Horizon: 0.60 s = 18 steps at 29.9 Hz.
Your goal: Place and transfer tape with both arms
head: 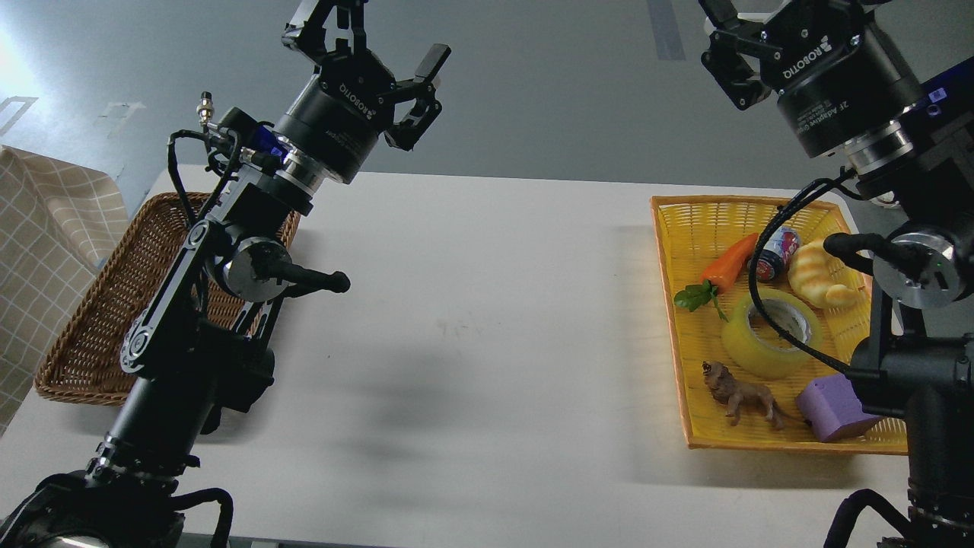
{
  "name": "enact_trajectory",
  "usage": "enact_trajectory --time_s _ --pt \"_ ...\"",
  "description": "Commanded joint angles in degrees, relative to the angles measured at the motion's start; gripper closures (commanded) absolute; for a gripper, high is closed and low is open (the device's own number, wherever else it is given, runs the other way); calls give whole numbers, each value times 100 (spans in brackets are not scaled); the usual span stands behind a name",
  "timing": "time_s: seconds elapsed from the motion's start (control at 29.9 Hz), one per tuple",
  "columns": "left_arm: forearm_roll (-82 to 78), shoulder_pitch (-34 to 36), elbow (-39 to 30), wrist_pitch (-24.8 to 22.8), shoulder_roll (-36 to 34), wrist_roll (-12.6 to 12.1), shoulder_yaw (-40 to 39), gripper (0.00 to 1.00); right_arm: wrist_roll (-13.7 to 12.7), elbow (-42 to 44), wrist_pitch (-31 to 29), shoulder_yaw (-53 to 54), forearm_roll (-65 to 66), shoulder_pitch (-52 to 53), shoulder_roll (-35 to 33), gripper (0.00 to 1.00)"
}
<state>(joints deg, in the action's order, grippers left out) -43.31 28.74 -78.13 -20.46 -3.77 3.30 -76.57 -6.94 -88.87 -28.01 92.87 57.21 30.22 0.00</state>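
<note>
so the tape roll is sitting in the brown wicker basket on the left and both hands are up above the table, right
Not quite. The head view shows the tape roll in the yellow basket on the right, not the brown wicker basket. The left hand and right hand are up above the table.

The middle of the white table [472, 320] lies bare between the two baskets, giving wide room to pass. In the yellow basket [670, 251] at 3 o'clock, the tape [765, 339] is hemmed in: carrot [729, 262] at its 11, croissant [818, 283] at 1, lion figure [742, 396] at 6, purple block [833, 407] at 5. A black cable [761, 251] crosses above the roll. The brown basket [91, 335] at 9 o'clock sits partly behind the left arm [190, 335].
</note>
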Motion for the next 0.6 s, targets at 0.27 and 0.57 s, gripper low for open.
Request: enact_trajectory --time_s 0.27,0.57 --pt "15 9 0 236 8 21 -16 2 9 -51 1 3 -9 -95 0 0" --pt "15 0 0 236 -18 21 -16 2 -27 -95 1 -243 0 -244 0 0"
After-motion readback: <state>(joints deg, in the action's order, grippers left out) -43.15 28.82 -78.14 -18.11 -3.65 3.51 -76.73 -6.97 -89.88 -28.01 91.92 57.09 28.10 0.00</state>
